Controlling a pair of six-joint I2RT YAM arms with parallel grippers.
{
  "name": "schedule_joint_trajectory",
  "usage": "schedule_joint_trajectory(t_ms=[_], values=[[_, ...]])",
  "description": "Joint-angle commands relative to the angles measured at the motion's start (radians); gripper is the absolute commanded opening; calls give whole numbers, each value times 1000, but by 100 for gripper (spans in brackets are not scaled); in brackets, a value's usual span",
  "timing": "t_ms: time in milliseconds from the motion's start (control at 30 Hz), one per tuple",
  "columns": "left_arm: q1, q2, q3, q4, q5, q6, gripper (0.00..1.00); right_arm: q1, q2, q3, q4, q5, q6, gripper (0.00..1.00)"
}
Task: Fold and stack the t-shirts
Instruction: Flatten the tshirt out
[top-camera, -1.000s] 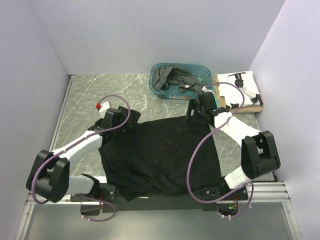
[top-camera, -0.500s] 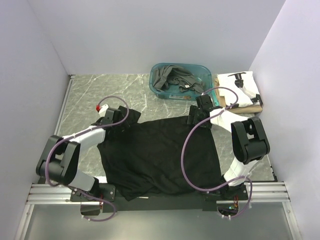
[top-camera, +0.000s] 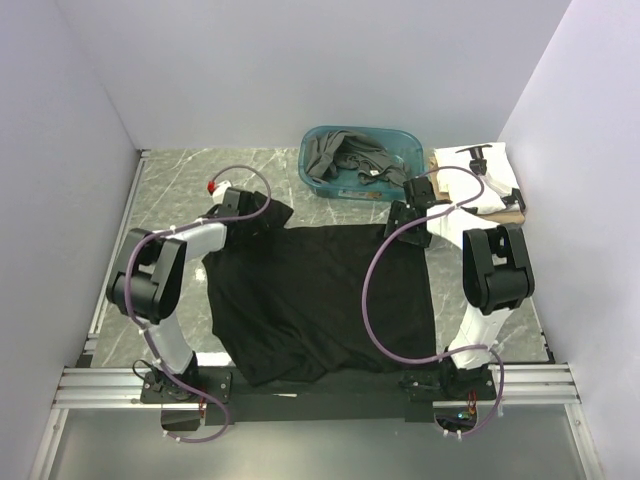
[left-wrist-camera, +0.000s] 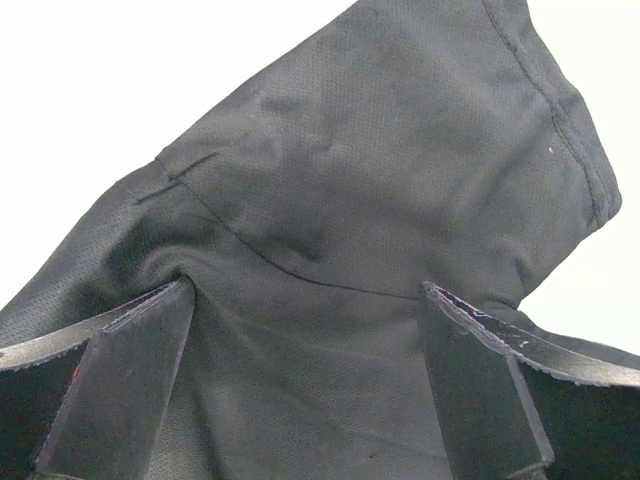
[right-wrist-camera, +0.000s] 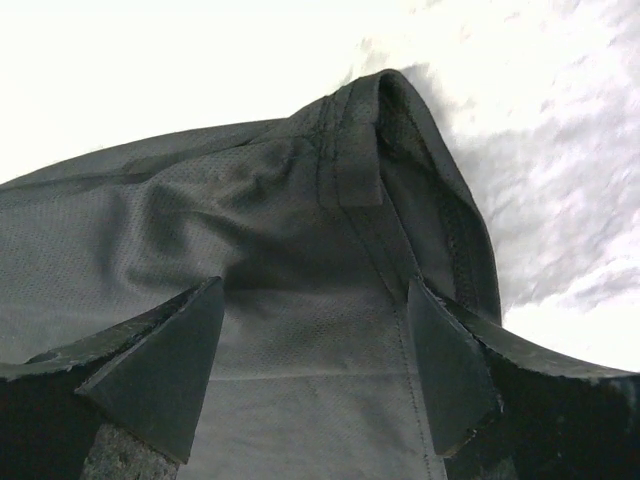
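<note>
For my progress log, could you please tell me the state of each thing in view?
Black shirt: spread out, unfolded.
Left gripper: open, astride the shirt's far left corner.
Right gripper: open, astride its far right corner.
Tub: holds crumpled grey shirts.
White shirt: folded, lying on a tan board.

Matt black knit cloth t-shirt (top-camera: 320, 300), glossy teal plastic tub (top-camera: 345, 191), veined stone-look table (top-camera: 170, 190)
</note>
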Motion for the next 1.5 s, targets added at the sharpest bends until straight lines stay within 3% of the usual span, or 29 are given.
schedule_joint_trajectory(t_ms=[0, 267, 667, 933, 1067, 1167, 1300, 1467], values=[[27, 63, 68, 0, 53, 25, 99, -28, 41, 62, -13, -27, -25, 80], [67, 162, 207, 31, 136, 109, 99, -64, 121, 202, -72, 42, -55, 81], [81, 284, 399, 6, 207, 186, 99, -90, 129, 231, -35, 22, -45, 81], [81, 151, 435, 17, 267, 178, 99, -84, -23, 175, -24, 16, -35, 82], [76, 34, 375, -30, 254, 131, 99, -71, -146, 64, -7, 31, -15, 82], [41, -92, 207, -93, 231, 74, 99, -44, -261, -46, 25, 30, 16, 82], [-131, -300, -39, -147, 146, -18, 100, 19, -382, -161, 54, 36, 45, 83], [-363, -598, -263, -381, 17, -262, 99, 62, -454, -215, 54, 36, 61, 83]])
